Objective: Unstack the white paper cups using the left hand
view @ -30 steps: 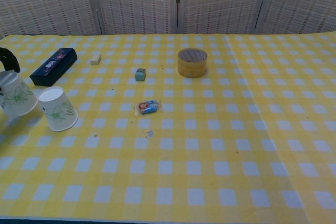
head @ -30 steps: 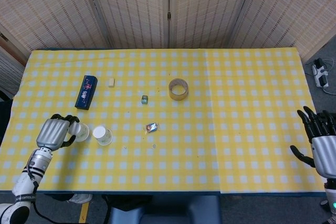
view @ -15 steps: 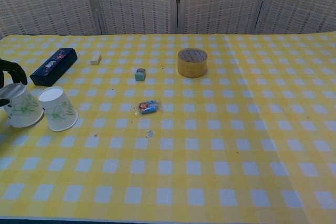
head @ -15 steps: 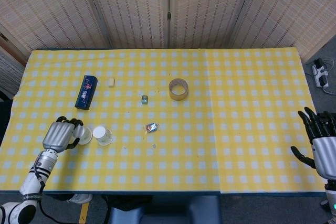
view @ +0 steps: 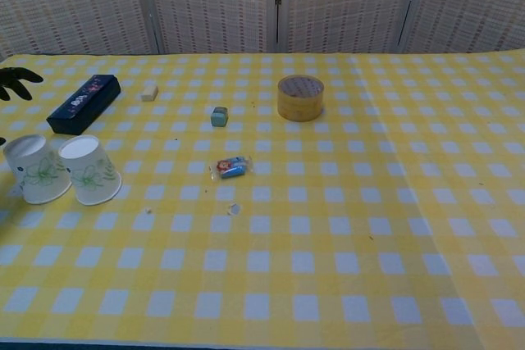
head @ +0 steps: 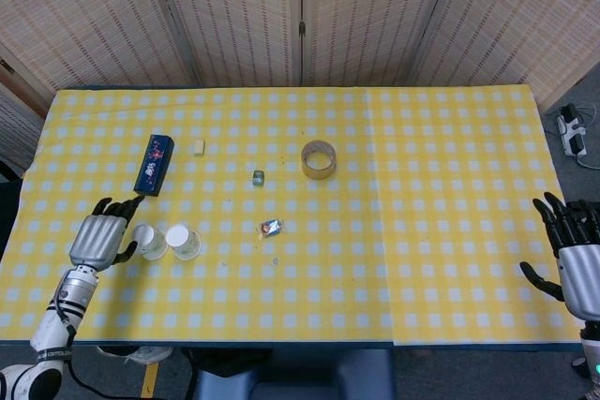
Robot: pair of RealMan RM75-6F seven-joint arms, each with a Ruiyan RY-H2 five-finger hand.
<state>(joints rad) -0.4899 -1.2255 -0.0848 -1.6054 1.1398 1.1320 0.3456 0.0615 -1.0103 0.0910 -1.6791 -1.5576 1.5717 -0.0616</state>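
Observation:
Two white paper cups with green leaf prints stand upside down side by side on the yellow checked table [head: 375,185]: one cup [head: 150,242] [view: 37,170] on the left, the other cup [head: 183,242] [view: 89,170] just right of it. My left hand [head: 97,236] sits immediately left of the left cup, fingers spread apart and holding nothing; only its dark fingertips [view: 18,79] show at the chest view's left edge. My right hand [head: 575,255] hangs open off the table's right front corner, far from the cups.
A dark blue box [head: 154,164] [view: 84,103] lies behind the cups. A small eraser [head: 198,146], a green cube [head: 258,177], a tape roll [head: 318,159] [view: 300,97] and a wrapped candy [head: 271,228] [view: 230,167] sit mid-table.
The left hand set the tilted cup down upside down beside the other one, then let go, spreading its fingers and drawing back to the left. The right hand stayed still.

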